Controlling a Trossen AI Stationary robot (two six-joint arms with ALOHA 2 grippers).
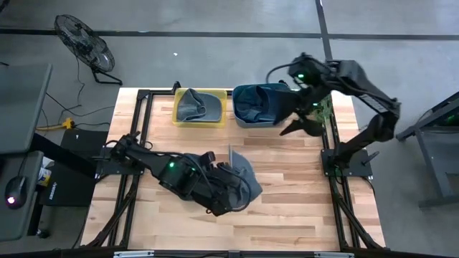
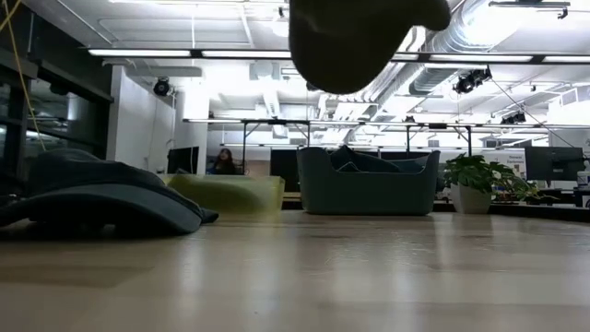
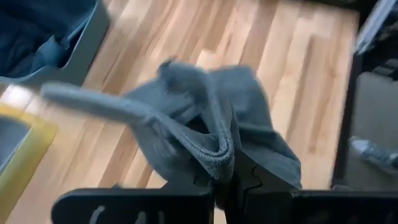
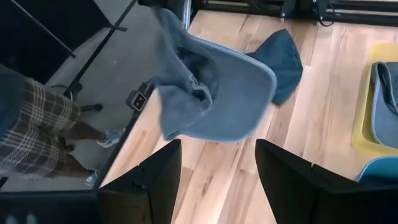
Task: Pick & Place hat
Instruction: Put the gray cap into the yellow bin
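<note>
Near the table's front, the left gripper (image 1: pixel 231 188) pinches the grey hat (image 1: pixel 242 176) shut, bins probably far behind; the right gripper (image 1: pixel 305 123) hangs open.

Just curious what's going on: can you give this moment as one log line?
left gripper: shut on hat, on table | right gripper: open, by blue bin | yellow bin: holds hat

Pale wood worktop (image 1: pixel 287 208), smooth, planked, faintly glossy. Soft matt grey cloth hat (image 3: pixel 205 124), stitched edge. Smooth plastic yellow bin (image 1: pixel 179 118) and blue bin (image 1: pixel 247 123).
</note>
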